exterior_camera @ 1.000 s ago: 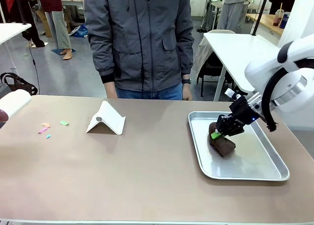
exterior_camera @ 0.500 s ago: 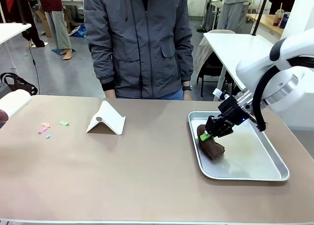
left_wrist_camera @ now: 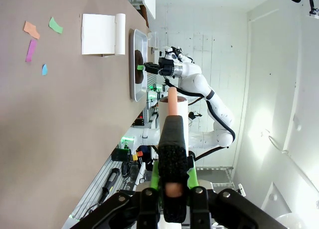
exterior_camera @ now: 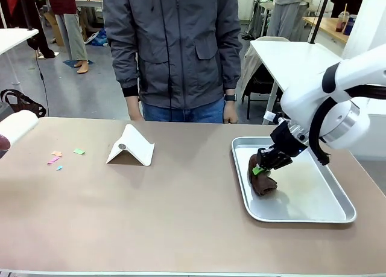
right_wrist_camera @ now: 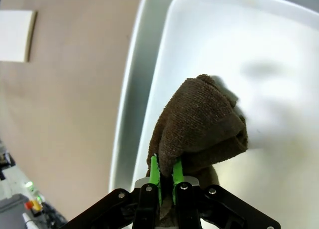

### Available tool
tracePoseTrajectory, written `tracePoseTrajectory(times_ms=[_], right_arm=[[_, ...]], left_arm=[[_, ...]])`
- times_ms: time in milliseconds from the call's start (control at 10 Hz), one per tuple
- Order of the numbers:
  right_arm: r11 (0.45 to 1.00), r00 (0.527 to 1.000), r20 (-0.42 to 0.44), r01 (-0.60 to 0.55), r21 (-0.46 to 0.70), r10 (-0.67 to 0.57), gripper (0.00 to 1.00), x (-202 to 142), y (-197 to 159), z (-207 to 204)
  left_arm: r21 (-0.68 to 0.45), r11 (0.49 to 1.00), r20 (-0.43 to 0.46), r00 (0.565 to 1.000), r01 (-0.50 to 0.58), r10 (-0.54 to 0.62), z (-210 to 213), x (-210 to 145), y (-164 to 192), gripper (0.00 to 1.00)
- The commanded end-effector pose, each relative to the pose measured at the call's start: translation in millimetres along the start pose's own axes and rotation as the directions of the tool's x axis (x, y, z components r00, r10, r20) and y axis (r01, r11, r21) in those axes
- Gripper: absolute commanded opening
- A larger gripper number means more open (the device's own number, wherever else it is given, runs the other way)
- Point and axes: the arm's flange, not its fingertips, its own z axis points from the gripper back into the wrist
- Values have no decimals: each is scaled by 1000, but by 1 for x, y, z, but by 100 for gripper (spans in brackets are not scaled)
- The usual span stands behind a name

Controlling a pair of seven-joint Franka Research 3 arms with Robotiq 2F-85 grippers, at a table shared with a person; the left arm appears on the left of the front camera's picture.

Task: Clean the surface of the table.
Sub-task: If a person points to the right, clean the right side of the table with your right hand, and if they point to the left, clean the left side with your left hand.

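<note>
The right gripper [exterior_camera: 260, 168] has its jaws pinched tight on a fold of the brown cloth [exterior_camera: 263, 181]. The rest of the cloth hangs in a bunch, its lower end on or just above the floor of the metal tray [exterior_camera: 313, 195] at the right of the frame.

My guess is the step in hand is wiping the tray's floor with the cloth. It wants the cloth kept down on the tray's floor as it moves across.

The table [exterior_camera: 181, 210] lies under the tray, and its open top begins just left of the jaws. The coloured paper scraps [exterior_camera: 60, 156] lie well apart at the far left, beyond the white folded stand [exterior_camera: 130, 146].

In its wrist view, the left gripper [left_wrist_camera: 173, 175] is clamped on a black-handled roller [left_wrist_camera: 173, 139].
</note>
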Motion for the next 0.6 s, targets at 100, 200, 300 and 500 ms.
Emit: tracePoseTrajectory(times_ms=[100,200,300,500], right_arm=[[987,995,35,93,-128,-89,11,-6,-30,10],[978,991,51,127,-168,-120,11,-6,-43,15],[975,987,60,158,-159,-150,11,-7,-56,21],[957,969,102,240,-162,-226,11,-11,-81,33]], left_arm=[[-1,1000,-5,1000,18,-18,-2,-4,-3,14],[-1,1000,-5,1000,18,-18,-2,-4,-3,14],[-1,1000,-5,1000,18,-18,-2,-4,-3,14],[-1,1000,-5,1000,18,-18,-2,-4,-3,14]])
